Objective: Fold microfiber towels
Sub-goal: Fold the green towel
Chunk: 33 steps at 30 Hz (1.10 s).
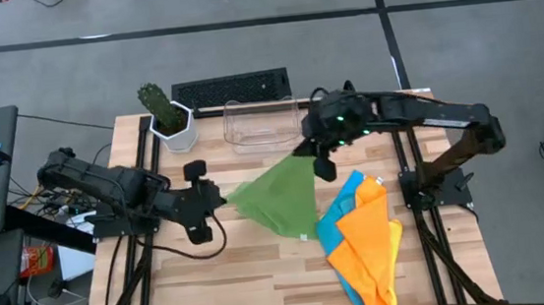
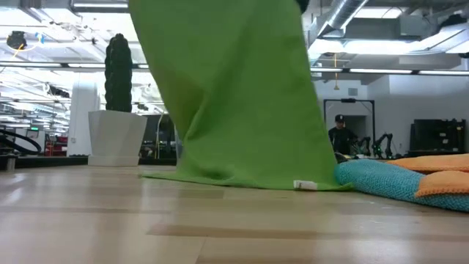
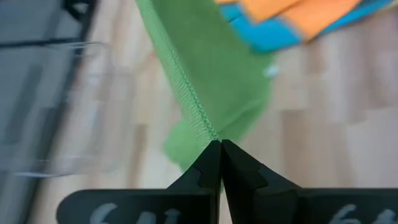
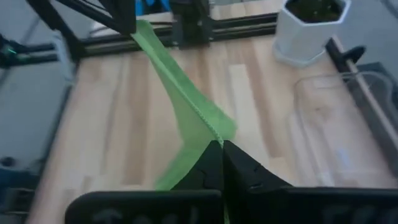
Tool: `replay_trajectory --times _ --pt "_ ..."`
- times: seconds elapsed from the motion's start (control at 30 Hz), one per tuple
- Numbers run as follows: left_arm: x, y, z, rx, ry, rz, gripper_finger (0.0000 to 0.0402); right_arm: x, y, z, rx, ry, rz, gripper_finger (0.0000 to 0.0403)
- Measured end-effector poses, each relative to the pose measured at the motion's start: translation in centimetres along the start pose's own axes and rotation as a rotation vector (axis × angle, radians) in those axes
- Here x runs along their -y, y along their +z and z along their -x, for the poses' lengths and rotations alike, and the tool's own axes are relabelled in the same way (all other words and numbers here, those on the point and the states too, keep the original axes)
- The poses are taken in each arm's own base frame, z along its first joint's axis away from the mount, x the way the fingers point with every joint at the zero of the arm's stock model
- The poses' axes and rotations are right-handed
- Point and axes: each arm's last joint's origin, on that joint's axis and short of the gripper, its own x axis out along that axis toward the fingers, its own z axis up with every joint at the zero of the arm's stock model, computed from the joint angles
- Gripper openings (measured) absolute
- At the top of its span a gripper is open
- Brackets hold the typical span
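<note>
While both fingers pinch shut on green towel [image 1: 281, 196] corners, small white tag [image 2: 305, 185] unreadable

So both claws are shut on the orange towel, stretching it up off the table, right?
Not orange. Both the left claw and the right claw are shut on the green towel, stretched between them; the high view shows it. The orange towel lies untouched on the table.

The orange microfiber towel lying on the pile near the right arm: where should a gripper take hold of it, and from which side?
Best guess: pinch the limp orange microfiber towel at its upper corner by the blue cloth, coming straight down from above. It lies flat on top of the pile, so only its edges and corners give the jaws something to pinch. Both grippers are busy holding the green towel.
</note>
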Motion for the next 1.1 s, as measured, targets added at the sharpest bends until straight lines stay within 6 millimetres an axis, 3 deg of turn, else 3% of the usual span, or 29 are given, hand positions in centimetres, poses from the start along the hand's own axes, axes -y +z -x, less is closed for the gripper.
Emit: replay_trajectory --times 0.27,0.63,0.83,1.1 --pt "0.8 2.1 4.1 0.066 -0.254 0.194 0.0000 -5.2 -0.2 2.0 0.043 0.140 -0.051 0.0027" --pt "3.8 3.3 6.6 0.207 -0.490 0.290 0.0000 -10.1 -1.1 1.4 0.002 0.213 -0.019 0.0027" --pt "6.7 2.5 7.4 0.185 -0.589 0.249 0.0000 -13.7 -1.3 1.0 0.032 0.297 -0.092 0.0016" --pt "11.0 0.7 8.1 0.096 -0.699 0.192 0.0000 -19.4 0.0 -0.9 0.298 0.382 -0.172 0.0027"
